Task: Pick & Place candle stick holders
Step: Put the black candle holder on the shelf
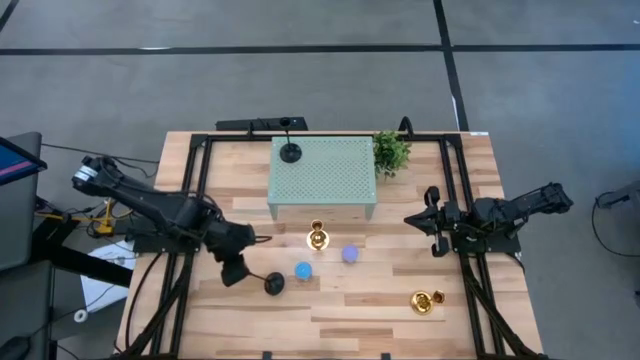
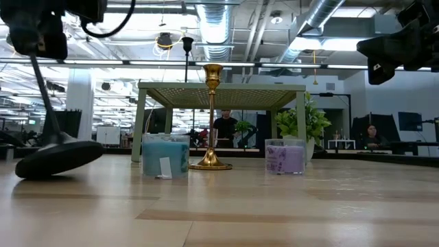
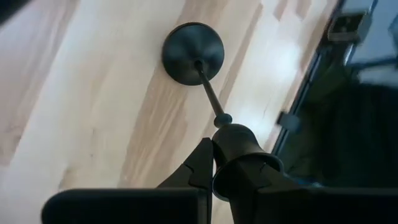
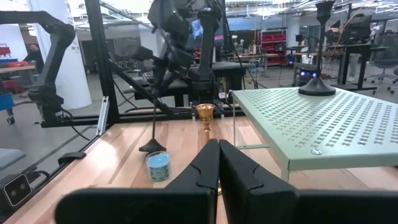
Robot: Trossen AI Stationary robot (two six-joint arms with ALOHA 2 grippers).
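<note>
The fingers of the left gripper [image 3: 214, 177] are closed on the cup end of a black holder [image 3: 194, 53], seen clearly only in the left wrist view, where the slim stem runs from the round base up into the grip. In the high view the left gripper [image 1: 237, 262] is seen near the table's [image 1: 350, 320] left front, with that holder's base [image 1: 273, 284] just beside it. The low view alone shows this black holder [image 2: 51, 154] tilted, one edge of its base on the wood and the other lifted.

Further right, a blue candle [image 1: 303, 270] and a purple candle [image 1: 350, 254] are seen from above as coloured discs; the low view shows them as glass jars, the blue one [image 2: 165, 156] bearing a small white label whose writing cannot be read. Between them a gold holder [image 2: 211, 116] stands upright, in front of a green perforated stand [image 1: 322, 178]. A second black holder [image 1: 290, 150] stands on the stand's back left corner. A small plant [image 1: 391, 150] sits at the stand's back right.

A second gold holder [image 1: 428, 301] is seen standing upright near the front right, only from above.

The right gripper [image 1: 434, 222] waits at the table's right edge, its fingers [image 4: 239, 168] shut together on nothing. People are seen in the room behind only in the low view.
</note>
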